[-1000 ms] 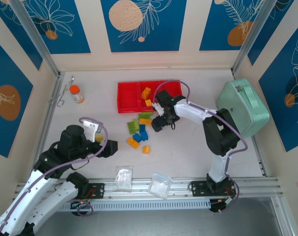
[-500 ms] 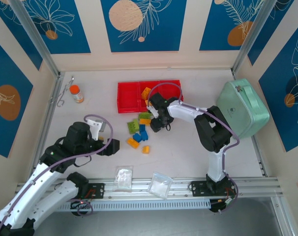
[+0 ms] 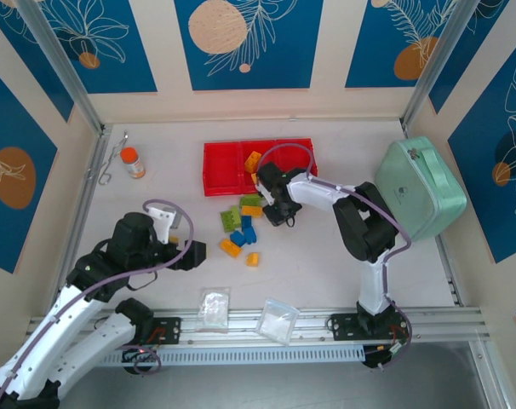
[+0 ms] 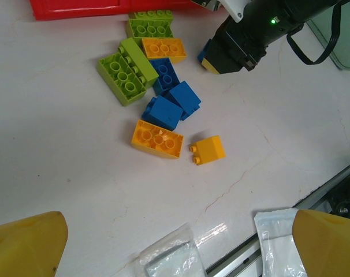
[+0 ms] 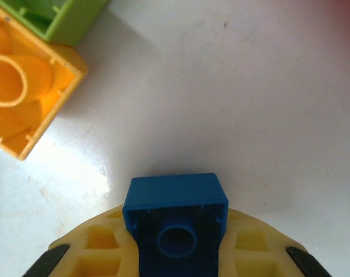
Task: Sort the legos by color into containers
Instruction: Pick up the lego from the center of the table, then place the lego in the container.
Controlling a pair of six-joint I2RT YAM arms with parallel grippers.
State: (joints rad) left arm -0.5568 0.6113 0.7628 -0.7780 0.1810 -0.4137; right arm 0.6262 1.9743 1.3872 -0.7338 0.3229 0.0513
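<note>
right hand (image 3: pixel 272 213) clamped on blue brick (image 5: pixel 175 222)
lift straight, clear the pile (image 3: pixel 238 230), drop in a tray (image 3: pixel 220 162) bay; left hand (image 3: pixel 197 252) apart.

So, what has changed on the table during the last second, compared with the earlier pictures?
The right pincer came down, just right of the pile, and shut on a blue lego. The left pincer, open, shifted slightly to the right. The other legos, the red tray, the bags and the green case stayed where they were.
</note>
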